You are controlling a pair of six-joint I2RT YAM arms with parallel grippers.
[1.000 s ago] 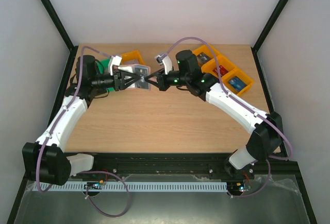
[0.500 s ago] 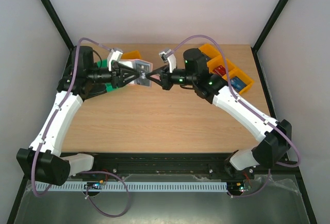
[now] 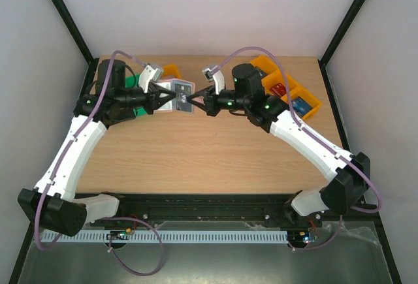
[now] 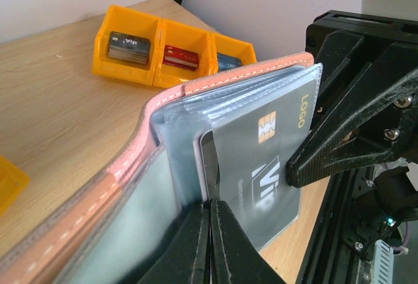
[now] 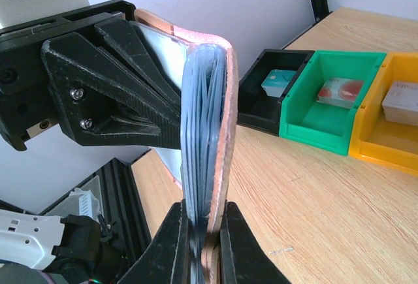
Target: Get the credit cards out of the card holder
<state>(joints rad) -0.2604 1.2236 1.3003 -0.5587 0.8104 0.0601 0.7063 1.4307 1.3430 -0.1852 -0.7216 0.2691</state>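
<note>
- The card holder [image 3: 177, 96] is held open in the air between the two grippers, above the far middle of the table [image 3: 196, 157].
- A grey card [image 4: 261, 166] is seen in a clear sleeve of the holder, not yet drawn out. More sleeves are stacked behind it, and whether they hold cards cannot be told.
- Cards are seen lying in the orange bins [image 4: 121, 74], the black bin [image 5: 258, 119] and the green bin [image 5: 313, 134] — so part of the task is judged done, with at least this one card left.
- The left gripper [image 4: 210, 209] is closed on the near edge of the grey card. Its arm is stretched in from the left with the wrist roughly level.
- The right gripper [image 5: 204, 228] is clamped on the holder's edge, with cover and sleeves pinched together. Its arm is reached in from the right — fingertips facing those of the left.
</note>
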